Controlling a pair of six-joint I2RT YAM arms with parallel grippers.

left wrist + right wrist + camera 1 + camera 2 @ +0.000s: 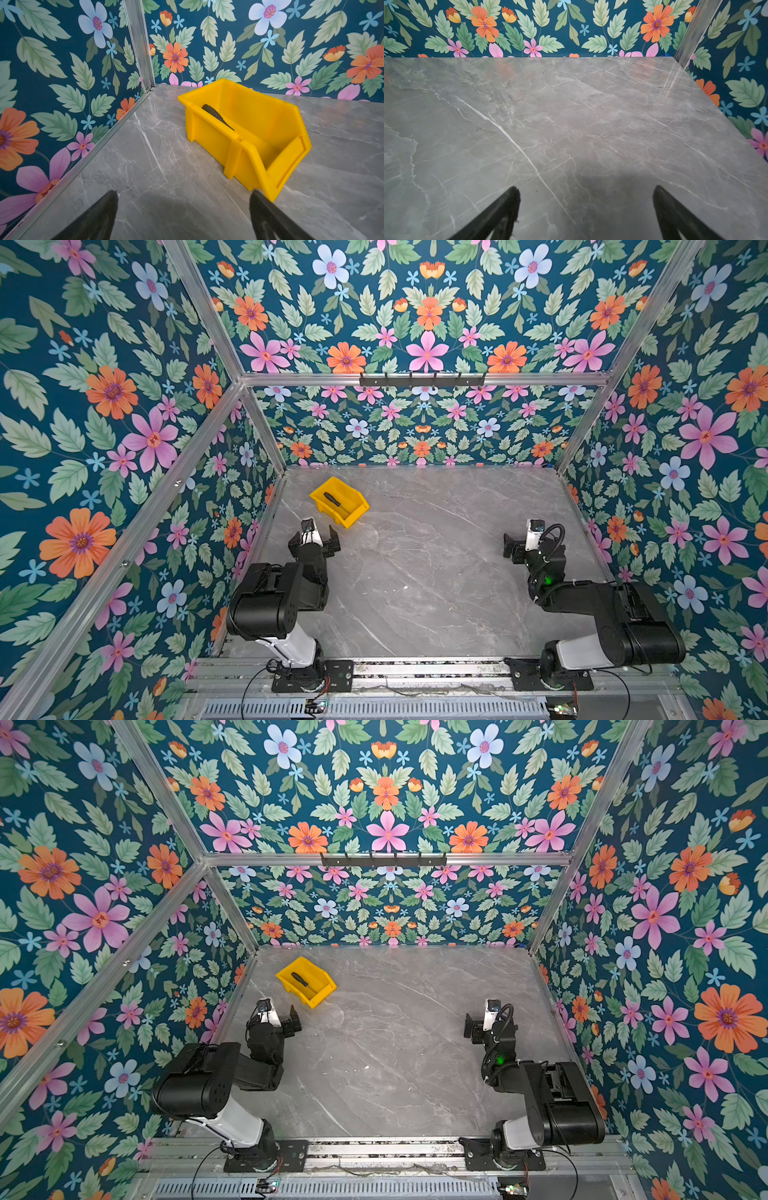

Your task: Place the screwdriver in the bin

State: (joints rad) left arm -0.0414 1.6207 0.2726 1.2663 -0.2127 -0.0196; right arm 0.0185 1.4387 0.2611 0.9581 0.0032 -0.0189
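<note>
Along the left of both top views runs the floral wall, edged by an aluminium frame rail. Next to it, at lower left, the left arm reaches up the frame from its base. The left hand is spread wide and grips nothing; in the left wrist view only bare surface shows between its two dark fingers. Just above and slightly right of this hand, in the upper left part of the grey marbled surface, sits the bin. It is bright yellow and set at an angle, with its low cut-out front turned toward the lower right. In the top views the hand is near the bin but apart from it. In the wrist view one fingertip appears just beside the bin's front corner.

The screwdriver lies inside the bin, along its floor near the left side wall. Its black ribbed handle points to the tall back end, and the shaft is mostly hidden by the wall in the wrist view.

The middle of the surface carries only pale veins. At lower right the right arm is folded low, and the right hand is likewise spread apart over bare surface, well apart from the bin
</note>
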